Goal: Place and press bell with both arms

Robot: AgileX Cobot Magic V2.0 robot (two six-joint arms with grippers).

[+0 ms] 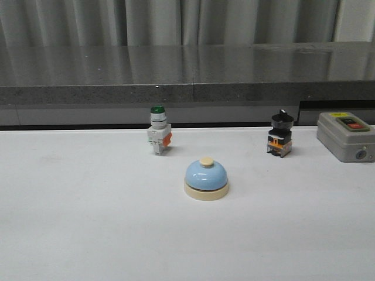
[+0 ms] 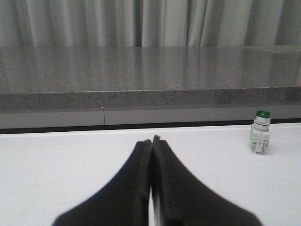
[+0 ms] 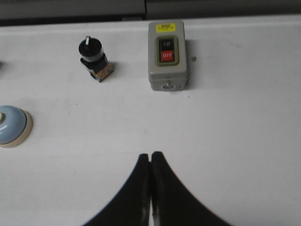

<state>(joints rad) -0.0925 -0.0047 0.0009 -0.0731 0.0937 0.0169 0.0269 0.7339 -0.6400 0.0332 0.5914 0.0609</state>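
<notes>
The light-blue dome bell (image 1: 206, 178) with cream base and cream knob stands upright on the white table, near the middle of the front view. It also shows at the edge of the right wrist view (image 3: 12, 126). Neither arm shows in the front view. My left gripper (image 2: 152, 140) is shut and empty above bare table; the bell is out of its view. My right gripper (image 3: 150, 155) is shut and empty, well apart from the bell.
A green-capped grey pushbutton (image 1: 158, 131) stands behind the bell to the left, also in the left wrist view (image 2: 260, 132). A black-knobbed switch (image 1: 280, 135) and a grey on/off box (image 1: 347, 135) stand at the back right. A dark stone ledge (image 1: 187, 70) runs behind the table.
</notes>
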